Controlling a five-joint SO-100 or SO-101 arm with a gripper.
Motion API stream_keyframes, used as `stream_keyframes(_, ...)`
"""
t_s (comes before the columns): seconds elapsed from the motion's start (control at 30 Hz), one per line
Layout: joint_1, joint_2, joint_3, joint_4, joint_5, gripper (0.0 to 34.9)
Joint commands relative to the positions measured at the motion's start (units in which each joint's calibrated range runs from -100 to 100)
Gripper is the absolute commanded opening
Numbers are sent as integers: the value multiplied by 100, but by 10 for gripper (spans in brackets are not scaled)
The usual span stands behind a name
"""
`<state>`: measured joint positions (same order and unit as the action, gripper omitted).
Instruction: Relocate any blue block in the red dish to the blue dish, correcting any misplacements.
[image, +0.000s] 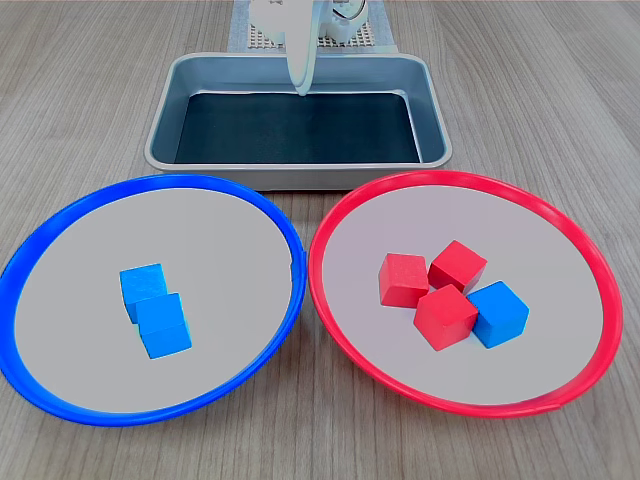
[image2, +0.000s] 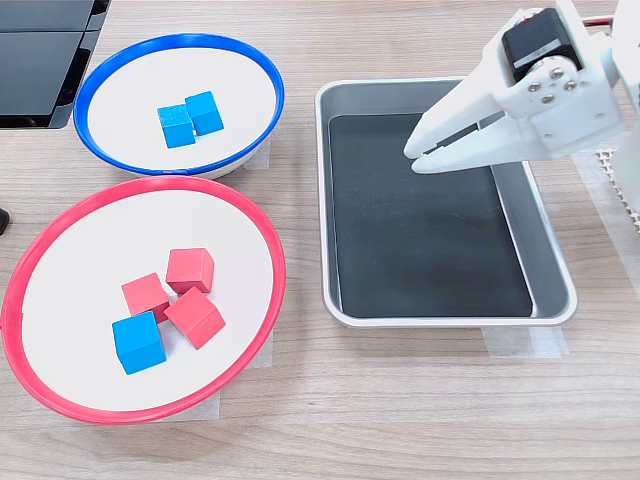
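Nothing is picked yet: the clenched, empty tool (image2: 415, 160) must next reach the blue block (image2: 138, 342) in the red dish (image2: 60, 225).

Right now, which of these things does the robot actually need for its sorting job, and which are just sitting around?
Part of the job:
- the blue block lying in the red dish, touching a red cube
- the blue dish, where it belongs
- the claw, over the metal tray, holding nothing

Just there:
- three red cubes
- two blue cubes already in the blue dish
- the metal tray
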<state>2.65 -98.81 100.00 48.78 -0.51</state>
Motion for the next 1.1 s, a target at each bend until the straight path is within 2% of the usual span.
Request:
stream_keyframes(0.0,-148,-26,0,-53,103,1)
stream_keyframes(0.3,-138,-26,0,-53,98,0)
stream_keyframes(0.43,-308,34,-55,-226,161,0)
stream_keyframes(0.63,-411,1416,-1657,-301,313,0)
stream_keyframes(0.77,-581,3267,-3350,-103,694,1)
stream_keyframes(0.87,-665,4648,-4570,71,713,69)
stream_keyframes(0.9,-713,5083,-4907,63,713,80)
stream_keyframes(1.07,-1014,6994,-6081,-424,733,88)
